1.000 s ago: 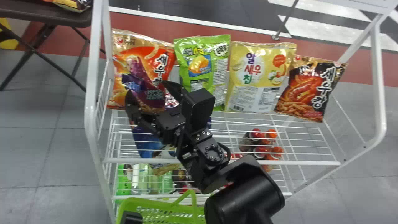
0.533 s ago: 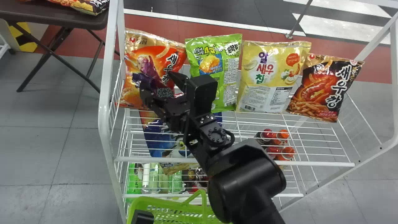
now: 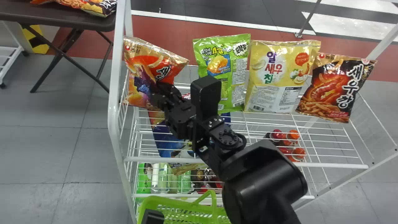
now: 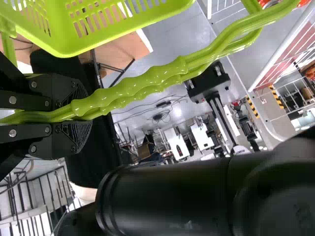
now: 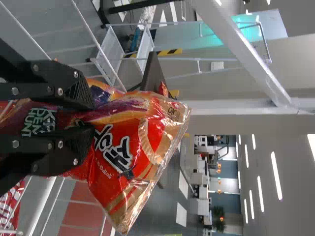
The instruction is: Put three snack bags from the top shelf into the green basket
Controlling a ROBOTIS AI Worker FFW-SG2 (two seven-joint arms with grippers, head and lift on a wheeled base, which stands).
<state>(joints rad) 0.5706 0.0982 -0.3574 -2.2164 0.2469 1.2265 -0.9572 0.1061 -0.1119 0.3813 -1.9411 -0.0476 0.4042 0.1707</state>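
Observation:
My right gripper (image 3: 160, 95) is at the leftmost orange snack bag (image 3: 147, 65) on the top shelf. In the right wrist view the gripper (image 5: 81, 115) is shut on that orange bag (image 5: 128, 142), pinching its middle into folds. To its right stand a green bag (image 3: 220, 62), a yellow bag (image 3: 270, 68) and a black-and-orange bag (image 3: 326, 88). The green basket (image 3: 177, 205) is below the shelf front, beside a dark part of my left gripper (image 3: 153, 217). In the left wrist view my left gripper (image 4: 74, 116) is shut on the basket handles (image 4: 142, 88).
The white wire rack has a post (image 3: 116, 102) close left of the orange bag. A blue bag (image 3: 166, 140) and capped bottles (image 3: 287, 141) show through the top shelf's wires. A dark table (image 3: 62, 15) with more snack bags is at the back left.
The right gripper has closed on the orange bag, which now crumples and leans away from the green bag. The head view has shifted, so the rack appears farther right.

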